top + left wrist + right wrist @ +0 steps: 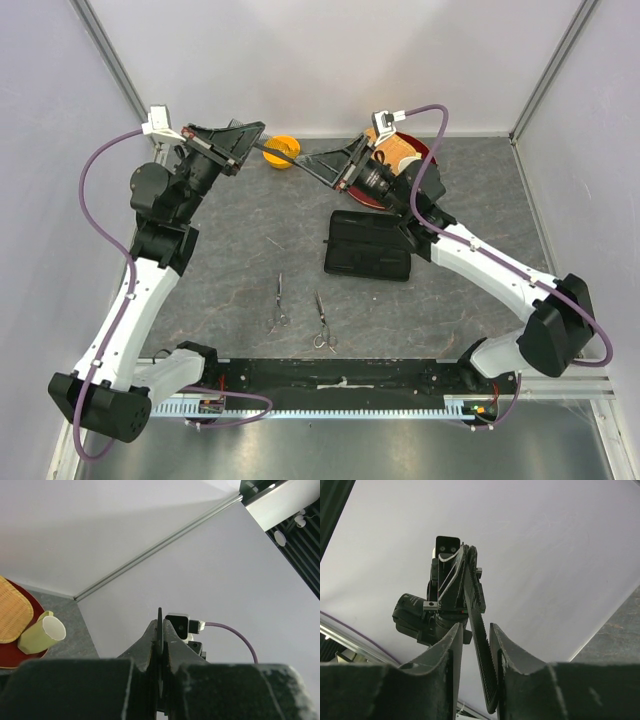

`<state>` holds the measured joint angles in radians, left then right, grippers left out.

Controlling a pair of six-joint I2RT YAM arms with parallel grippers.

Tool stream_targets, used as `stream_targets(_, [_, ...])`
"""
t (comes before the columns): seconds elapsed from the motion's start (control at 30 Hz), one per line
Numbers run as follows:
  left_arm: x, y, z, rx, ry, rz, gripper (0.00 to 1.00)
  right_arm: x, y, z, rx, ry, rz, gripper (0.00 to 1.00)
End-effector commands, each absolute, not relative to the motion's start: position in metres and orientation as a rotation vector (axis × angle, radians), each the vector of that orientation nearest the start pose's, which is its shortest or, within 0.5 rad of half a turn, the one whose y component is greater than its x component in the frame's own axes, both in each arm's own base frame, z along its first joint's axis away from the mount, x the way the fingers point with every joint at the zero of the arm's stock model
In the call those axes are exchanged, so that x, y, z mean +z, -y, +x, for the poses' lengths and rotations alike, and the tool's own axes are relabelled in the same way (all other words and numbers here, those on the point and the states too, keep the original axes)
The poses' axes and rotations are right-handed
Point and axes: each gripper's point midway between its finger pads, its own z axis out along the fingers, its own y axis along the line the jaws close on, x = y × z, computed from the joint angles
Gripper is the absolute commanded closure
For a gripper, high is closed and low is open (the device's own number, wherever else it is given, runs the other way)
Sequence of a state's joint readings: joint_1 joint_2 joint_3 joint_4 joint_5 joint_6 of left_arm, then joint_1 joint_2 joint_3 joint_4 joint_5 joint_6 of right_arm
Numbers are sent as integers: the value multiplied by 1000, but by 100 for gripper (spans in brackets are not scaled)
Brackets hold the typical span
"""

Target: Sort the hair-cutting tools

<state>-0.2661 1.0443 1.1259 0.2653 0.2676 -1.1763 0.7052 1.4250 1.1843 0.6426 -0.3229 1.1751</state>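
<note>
One long black comb (470, 590) hung above the back of the counter (240, 230), bridging two arms. The left arm's (150, 270) jaws were clenched on one end. The right arm's (480, 260) jaws stood slightly apart around the other end. Two silver scissors lay near the front, one scissors (277, 305) beside the other scissors (321, 322), apart from one black case (368, 245).

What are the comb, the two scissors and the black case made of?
Black comb: likely plastic; matte, with fine moulded teeth. Left scissors and right scissors: metal, probably steel; thin, silver, shiny. Black case: probably fabric; dull and soft-edged, but too small to confirm.
</note>
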Motion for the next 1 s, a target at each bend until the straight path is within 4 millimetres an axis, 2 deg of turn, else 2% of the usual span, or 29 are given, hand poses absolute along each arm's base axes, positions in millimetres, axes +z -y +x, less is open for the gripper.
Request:
stream_targets(0.0, [504, 168, 306, -1433, -1239, -359, 98, 464, -363, 275, 1862, -1355, -33, 68])
stream_targets(0.13, [500, 168, 306, -1433, -1246, -361, 97, 463, -363, 279, 1853, -1365, -13, 85])
stream_targets(0.2, [496, 169, 307, -1432, -1252, -362, 93, 458, -363, 281, 1839, -1390, 6, 98])
stream_targets(0.3, [488, 165, 307, -1419, -1252, -384, 72, 453, -362, 287, 1803, -1426, 29, 100])
stream_targets(0.33, [488, 165, 306, -1417, -1249, -386, 57, 450, -363, 287, 1797, -1439, 31, 100])
stream_targets(0.37, [484, 165, 306, -1414, -1257, -385, 47, 450, -360, 291, 1781, -1449, 40, 100])
stream_targets(0.4, [478, 166, 308, -1399, -1278, -383, 36, 439, -360, 295, 1745, -1504, 50, 100])
stream_targets(0.43, [473, 167, 310, -1389, -1298, -384, 21, 436, -358, 297, 1726, -1523, 50, 100])
stream_targets(0.47, [468, 168, 312, -1374, -1321, -380, 16, 431, -354, 302, 1692, -1545, 52, 100])
stream_targets(0.5, [464, 170, 311, -1344, -1350, -343, 12, 418, -351, 305, 1631, -1606, 54, 100])
stream_targets(0.57, [443, 172, 316, -1291, -1451, -336, 9, 405, -337, 316, 1539, -1660, 71, 100])
stream_targets(0.6, [436, 174, 316, -1250, -1487, -286, 9, 386, -330, 320, 1479, -1746, 90, 100])
stream_targets(0.67, [395, 175, 323, -1173, -1649, -312, 9, 367, -308, 335, 1365, -1805, 79, 100])
stream_targets(0.73, [365, 176, 326, -1112, -1759, -290, 9, 332, -289, 342, 1248, -1927, 37, 100])
stream_targets(0.77, [348, 176, 326, -1095, -1818, -288, 10, 322, -271, 353, 1184, -1959, 42, 100])
stream_targets(0.8, [325, 181, 328, -1091, -1893, -275, 10, 295, -267, 347, 1180, -2073, -5, 100])
stream_targets(0.83, [313, 184, 328, -1095, -1928, -260, 11, 282, -262, 344, 1172, -2122, -59, 100])
stream_targets(0.87, [300, 187, 329, -1101, -1972, -249, 12, 271, -246, 350, 1115, -2148, -122, 100])
stream_targets(0.9, [280, 193, 330, -1117, -2037, -224, 13, 243, -238, 342, 1107, -2276, -119, 100])
stream_targets(0.93, [269, 198, 330, -1138, -2078, -204, 13, 233, -231, 341, 1085, -2313, -149, 100])
stream_targets(0.97, [259, 203, 330, -1154, -2115, -183, 15, 220, -215, 346, 1036, -2349, -132, 100])
